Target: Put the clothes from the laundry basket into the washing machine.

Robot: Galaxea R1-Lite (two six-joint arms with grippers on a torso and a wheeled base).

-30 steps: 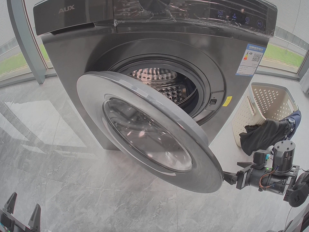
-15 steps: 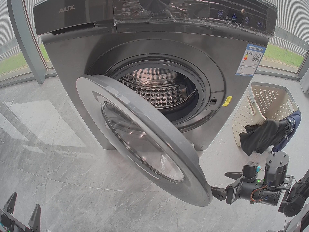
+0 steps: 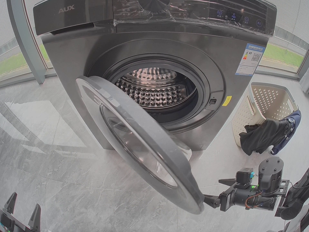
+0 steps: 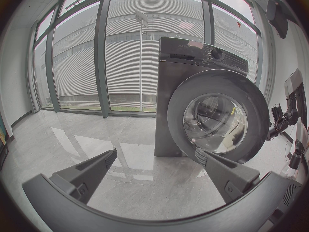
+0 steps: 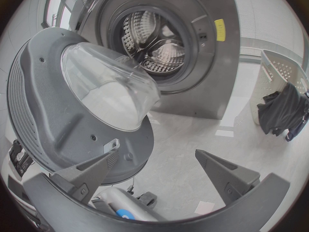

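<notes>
Well beyond right pincer [image 3: 213, 189]: clothes [image 3: 264, 134] (draped)

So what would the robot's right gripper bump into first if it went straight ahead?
Most likely the washing machine door. The open right gripper points at its rim from very close by, though the exact depth is hard to judge.

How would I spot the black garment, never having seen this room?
Find the grey washer with its door swung open. On the floor to its right stands a cream basket. The black garment hangs over the basket's near rim, next to a blue garment; it is the darker and larger of the two.
</notes>
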